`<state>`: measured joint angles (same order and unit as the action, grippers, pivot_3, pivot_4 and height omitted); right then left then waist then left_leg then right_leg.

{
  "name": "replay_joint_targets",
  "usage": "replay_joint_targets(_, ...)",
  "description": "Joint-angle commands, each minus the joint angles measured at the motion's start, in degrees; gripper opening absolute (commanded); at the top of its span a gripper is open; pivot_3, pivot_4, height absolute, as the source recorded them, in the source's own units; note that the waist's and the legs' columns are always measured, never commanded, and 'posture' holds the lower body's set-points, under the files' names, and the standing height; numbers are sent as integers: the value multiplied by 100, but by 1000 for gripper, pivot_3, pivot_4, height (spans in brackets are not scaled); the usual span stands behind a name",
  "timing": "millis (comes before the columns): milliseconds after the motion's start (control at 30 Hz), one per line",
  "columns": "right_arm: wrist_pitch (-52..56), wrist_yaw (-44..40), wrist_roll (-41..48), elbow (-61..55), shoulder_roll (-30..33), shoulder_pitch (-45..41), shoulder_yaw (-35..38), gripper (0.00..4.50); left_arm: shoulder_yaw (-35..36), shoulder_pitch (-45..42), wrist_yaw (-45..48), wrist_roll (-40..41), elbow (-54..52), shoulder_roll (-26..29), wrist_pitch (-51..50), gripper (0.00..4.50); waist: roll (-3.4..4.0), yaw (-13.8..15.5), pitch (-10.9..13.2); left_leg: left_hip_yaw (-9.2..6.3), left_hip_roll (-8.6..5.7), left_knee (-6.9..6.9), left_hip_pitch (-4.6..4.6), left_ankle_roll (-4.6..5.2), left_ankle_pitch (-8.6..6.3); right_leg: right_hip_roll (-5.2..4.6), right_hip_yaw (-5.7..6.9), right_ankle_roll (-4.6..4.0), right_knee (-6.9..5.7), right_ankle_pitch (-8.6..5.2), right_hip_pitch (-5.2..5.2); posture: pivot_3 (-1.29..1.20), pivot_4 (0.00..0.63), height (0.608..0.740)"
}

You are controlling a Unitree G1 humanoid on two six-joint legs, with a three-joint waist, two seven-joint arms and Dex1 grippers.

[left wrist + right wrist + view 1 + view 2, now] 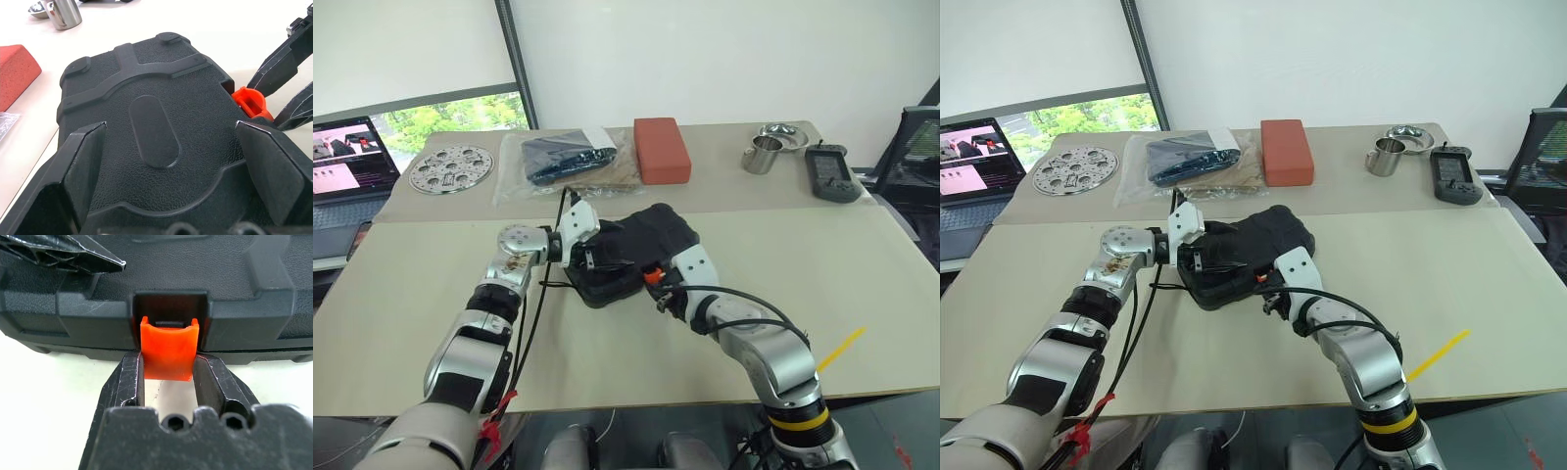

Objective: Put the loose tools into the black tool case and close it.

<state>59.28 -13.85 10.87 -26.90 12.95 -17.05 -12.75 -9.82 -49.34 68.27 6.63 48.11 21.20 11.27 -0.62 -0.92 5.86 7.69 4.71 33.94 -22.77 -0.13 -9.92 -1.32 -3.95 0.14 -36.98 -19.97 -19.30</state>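
The black tool case (651,235) lies with its lid down in the middle of the near table. My left gripper (171,131) is open, its two fingers (80,166) spread wide over the lid (156,122) at the case's left end. My right gripper (168,360) is at the case's near edge and is shut on the orange latch (168,350), one finger on each side of it. The latch (651,276) sticks out from its notch, tilted away from the case wall. The loose tools are out of view.
On the far table are a red-brown box (662,149), a clear bag with dark contents (566,157), a metal cup (762,155), a metal bowl (785,135), a black handheld device (829,174) and a perforated metal disc (450,168). A laptop (347,162) stands far left. A yellow strip (842,348) lies near right.
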Motion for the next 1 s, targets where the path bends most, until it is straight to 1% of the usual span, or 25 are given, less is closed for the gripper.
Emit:
replay_joint_targets(33, -204, -99, 77, -357, 13, -140, 72, 1654, -227, 196, 48, -357, 259, -15, -68, 4500, 0, -1, 0, 0, 0, 0, 0, 0, 0, 0, 0, 0, 0, 0, 0, 0, 150, 740)
replay_joint_targets(67, -206, -109, 72, -370, 24, -117, 66, 2164, -227, 194, 48, -357, 262, -15, -68, 4500, 0, 0, 0, 0, 0, 0, 0, 0, 0, 0, 0, 0, 0, 0, 0, 0, 150, 740)
replay_joint_targets(100, -209, -106, 65, -384, 30, -90, 82, 2377, -225, 193, 47, -357, 263, -15, -68, 4500, 0, -1, 0, 0, 0, -1, 0, 0, 0, 0, 0, 0, 0, 0, 0, 0, 150, 740)
replay_joint_targets(167, -205, -116, 70, -415, 51, -63, 117, 3105, -223, 194, 48, -356, 263, -14, -71, 4500, 0, -1, 0, 0, 0, -1, 1, 0, 0, 0, 0, 0, 0, 0, 0, 0, 150, 740)
replay_joint_targets(233, -126, -176, 144, -494, 82, -40, 186, 3702, -227, 201, 49, -359, 262, -15, -72, 4500, 0, -1, 0, 0, 1, -1, 0, 0, 0, 0, 0, 1, 1, -1, 0, 0, 150, 740)
replay_joint_targets(467, 406, -446, 549, -991, 407, 143, 443, 3702, -222, 200, 43, -362, 288, -23, -72, 4500, -2, 0, -2, -1, 1, -4, -1, 2, -2, -2, 0, 1, 9, -1, 1, 0, 150, 740)
replay_joint_targets(500, 458, -440, 576, -1005, 430, 156, 467, 3191, -221, 197, 41, -365, 299, -25, -65, 4500, -2, 0, -2, -1, 1, -5, 0, 2, -2, -2, 0, 1, 10, -1, 2, 0, 150, 740)
replay_joint_targets(533, 496, -452, 586, -1001, 465, 183, 474, 3051, -223, 196, 36, -368, 306, -29, -58, 4500, -1, 0, -2, -1, 1, -6, -1, 2, -2, -2, 0, 1, 10, -1, 1, 0, 150, 740)
replay_joint_targets(567, 527, -487, 594, -984, 513, 211, 448, 2651, -223, 197, 33, -369, 309, -35, -55, 4500, -2, 0, -2, -1, 1, -5, 0, 2, -2, -2, 0, 1, 9, 0, 2, 0, 150, 740)
replay_joint_targets(700, 482, -513, 600, -782, 544, 280, 324, 1374, -226, 201, 19, -370, 302, -54, -51, 4500, -2, 0, -2, -1, 0, -6, -2, 4, -3, -2, 0, 1, 12, -1, 1, 0, 150, 740)
replay_joint_targets(800, 344, -511, 551, -579, 557, 179, 288, 248, -219, 212, 6, -373, 287, -35, -45, 4500, -3, 2, -3, -2, 0, -6, -2, 4, -3, -2, 0, 1, 12, -1, 1, 0, 150, 740)
replay_joint_targets(833, 299, -516, 542, -502, 560, 128, 287, 12, -215, 218, 0, -372, 279, -26, -46, 4500, -3, 2, -2, -2, 0, -6, -2, 4, -3, -2, 0, 1, 12, -1, 1, 0, 150, 740)
replay_joint_targets(1000, 54, -459, 475, -75, 433, -119, 243, 12, -207, 216, -4, -369, 251, -3, -51, 4500, -3, 1, -2, -2, 0, -6, -2, 4, -3, -2, 0, 2, 12, -1, 1, 0, 150, 740)
